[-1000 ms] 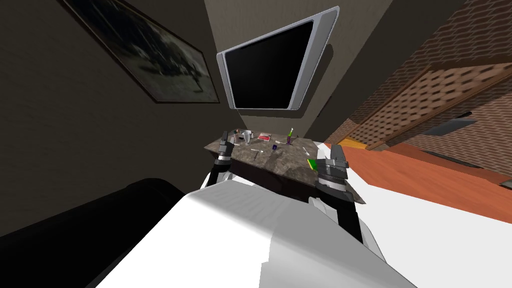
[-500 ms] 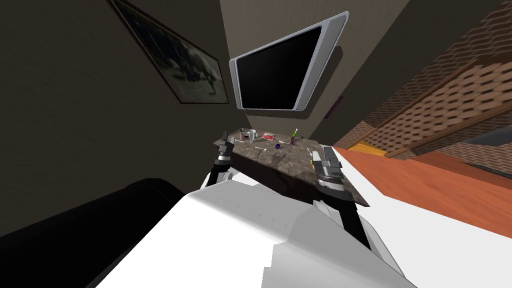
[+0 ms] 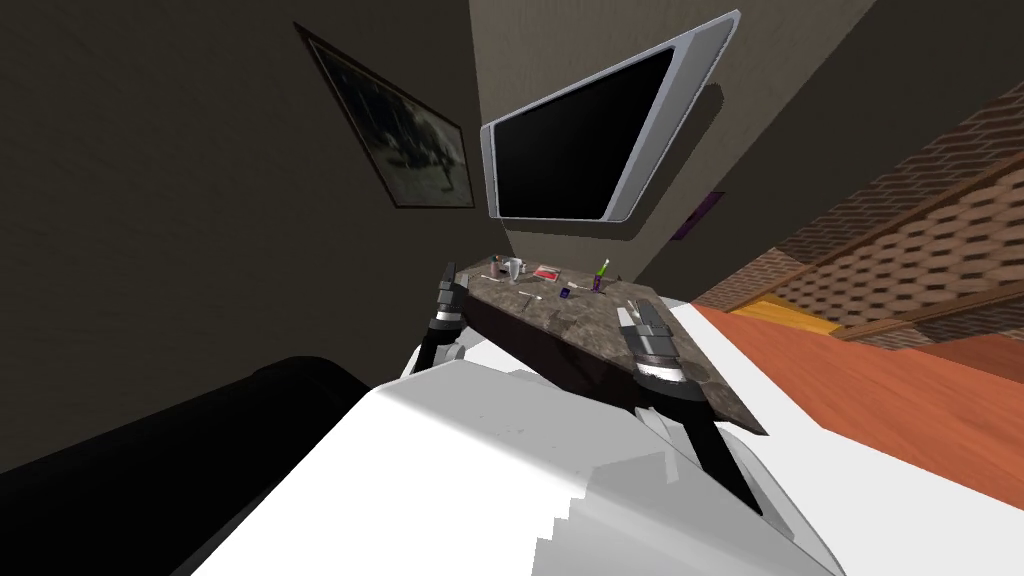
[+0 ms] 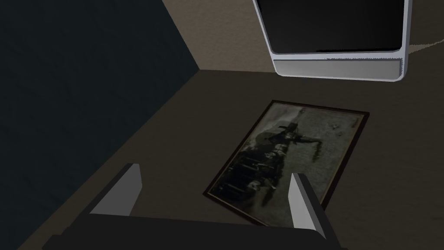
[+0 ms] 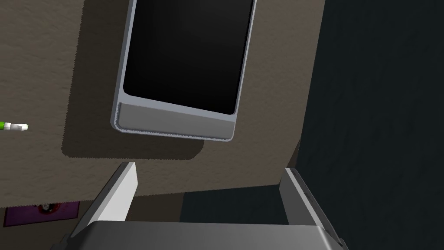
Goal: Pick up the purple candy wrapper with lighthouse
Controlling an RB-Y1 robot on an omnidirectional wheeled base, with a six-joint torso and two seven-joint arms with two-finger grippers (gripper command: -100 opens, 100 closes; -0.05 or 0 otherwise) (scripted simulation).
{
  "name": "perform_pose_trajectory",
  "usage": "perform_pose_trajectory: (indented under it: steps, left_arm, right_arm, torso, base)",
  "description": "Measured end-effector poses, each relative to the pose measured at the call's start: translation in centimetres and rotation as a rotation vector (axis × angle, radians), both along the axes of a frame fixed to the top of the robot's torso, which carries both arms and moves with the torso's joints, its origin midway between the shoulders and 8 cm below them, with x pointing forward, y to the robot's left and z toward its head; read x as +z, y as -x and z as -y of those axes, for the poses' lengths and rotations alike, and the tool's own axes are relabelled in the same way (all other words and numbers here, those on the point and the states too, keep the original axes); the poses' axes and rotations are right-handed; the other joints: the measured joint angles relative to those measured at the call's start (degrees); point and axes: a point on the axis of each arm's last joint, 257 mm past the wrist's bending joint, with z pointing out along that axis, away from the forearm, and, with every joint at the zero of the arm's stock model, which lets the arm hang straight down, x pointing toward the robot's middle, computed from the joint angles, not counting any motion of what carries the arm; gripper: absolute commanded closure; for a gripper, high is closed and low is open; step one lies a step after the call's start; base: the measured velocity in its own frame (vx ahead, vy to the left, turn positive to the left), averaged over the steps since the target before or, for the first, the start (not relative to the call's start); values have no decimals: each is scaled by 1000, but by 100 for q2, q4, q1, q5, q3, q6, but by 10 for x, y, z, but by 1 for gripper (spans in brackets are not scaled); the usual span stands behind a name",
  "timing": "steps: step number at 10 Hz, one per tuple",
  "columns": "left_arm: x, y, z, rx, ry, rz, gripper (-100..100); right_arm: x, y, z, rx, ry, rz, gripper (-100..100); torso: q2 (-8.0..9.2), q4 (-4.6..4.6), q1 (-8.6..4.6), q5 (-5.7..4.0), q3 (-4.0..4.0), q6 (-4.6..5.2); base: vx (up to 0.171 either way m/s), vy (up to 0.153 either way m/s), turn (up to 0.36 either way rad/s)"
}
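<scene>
Still short of the dark brown marbled table, left gripper & right gripper gape empty; small purple candy wrapper lies mid-table, prob light, crinkly, slippery, so pinch an edge.

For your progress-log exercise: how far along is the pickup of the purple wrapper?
Done: the robot has the table in view. In hand: the approach, with left gripper and right gripper open and empty. Left: reach the small purple wrapper on it, grasp, lift.
</scene>
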Motion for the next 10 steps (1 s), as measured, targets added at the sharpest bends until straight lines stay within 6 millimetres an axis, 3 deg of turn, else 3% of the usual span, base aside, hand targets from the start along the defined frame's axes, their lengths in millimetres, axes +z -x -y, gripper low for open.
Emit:
perform_pose_trajectory:
  steps: [10]
  left_arm:
    - [0,0,0,0,0,0,0]
  right_arm:
    - [-63,-14,17,115,71,-228,-100]
  torso:
    - [-8,-2,2,0,-5,1]
  base:
    - [-39,1,189]
